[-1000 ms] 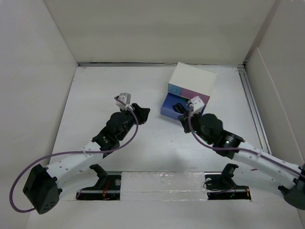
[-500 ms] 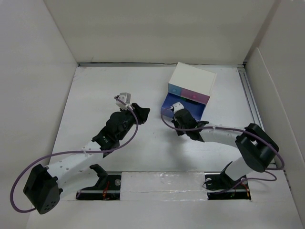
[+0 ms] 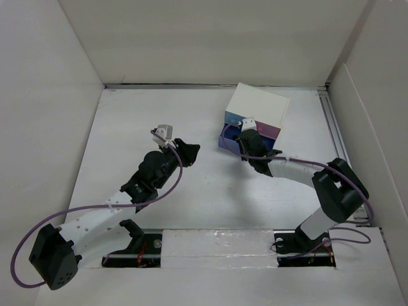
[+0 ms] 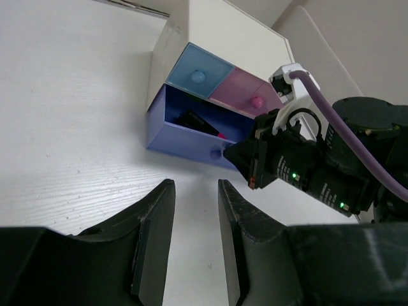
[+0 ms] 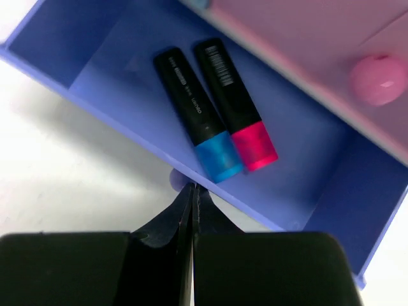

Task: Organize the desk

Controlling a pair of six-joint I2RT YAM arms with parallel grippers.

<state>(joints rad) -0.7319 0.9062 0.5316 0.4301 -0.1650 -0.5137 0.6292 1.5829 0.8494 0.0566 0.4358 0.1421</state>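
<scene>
Nearest, the desk [image 3: 127, 127] spans the whole walled floor under both arms. Left gripper [image 4: 195, 185] hangs over bare tabletop left of centre, jaws partly apart, nothing between them. Right gripper [image 5: 192, 191]: jaws pressed together, empty, tips at the front lip of the pulled-out purple drawer [image 5: 95, 57], just beside its lilac knob [image 5: 177, 180]; contact unclear. Inside, blue-capped highlighter [image 5: 191, 121] and pink-capped highlighter [image 5: 236, 108] lie side by side. Beyond, the white box [image 3: 261, 105] sits far right of centre.
</scene>
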